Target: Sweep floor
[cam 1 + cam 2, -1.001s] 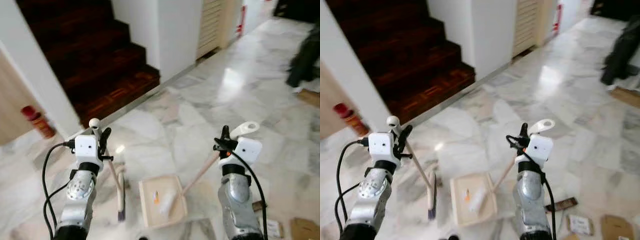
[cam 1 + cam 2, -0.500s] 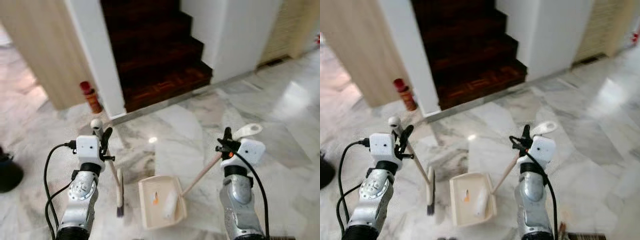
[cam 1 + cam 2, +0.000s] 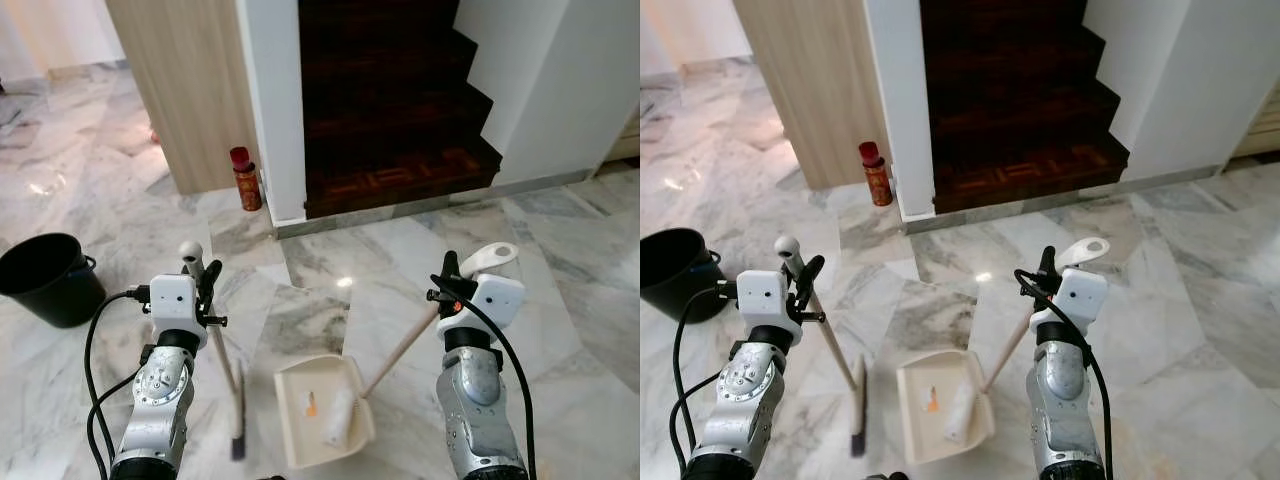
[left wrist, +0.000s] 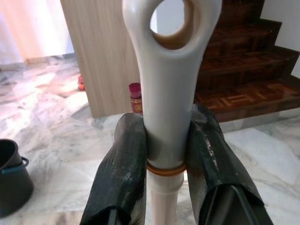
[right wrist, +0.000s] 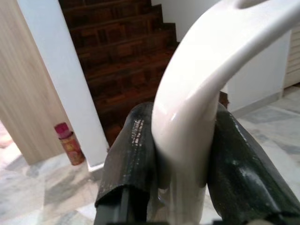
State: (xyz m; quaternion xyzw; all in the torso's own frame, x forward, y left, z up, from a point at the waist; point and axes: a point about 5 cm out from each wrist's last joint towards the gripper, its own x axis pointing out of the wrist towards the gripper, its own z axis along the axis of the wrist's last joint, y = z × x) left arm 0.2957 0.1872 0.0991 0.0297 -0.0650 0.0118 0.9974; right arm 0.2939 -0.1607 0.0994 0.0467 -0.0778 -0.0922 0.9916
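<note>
Left pincer point(image 4: 164, 154) clamped tight around the top of the broom handle point(image 3: 215, 335), just under the hanging loop — high grip, probably so the brush head point(image 3: 238, 425) can trail on the marble floor point(image 3: 600, 300) off to the left of the dustpan. Right pincer point(image 5: 180, 150) squeezed the same way on the curved white end of the dustpan handle point(image 3: 405, 345), which slants down to the cream dustpan point(image 3: 325, 412) sitting flat on the floor between the two arms. Pan already holding a bit of stuff: a pale crumpled piece and a small orange scrap point(image 3: 311, 405). Looks carried low and level so nothing spills out.

Facing the dark wooden stairs point(image 3: 400, 110) now, with a red canister point(image 3: 244, 180) parked at the foot of the white pillar beside a wood-panelled wall. Black bucket point(image 3: 45, 278) off to the left — likely where the pan gets tipped, though that's a guess. No obvious dirt on the floor straight ahead, so probably partway through, hunting for the next patch or heading to dump.
</note>
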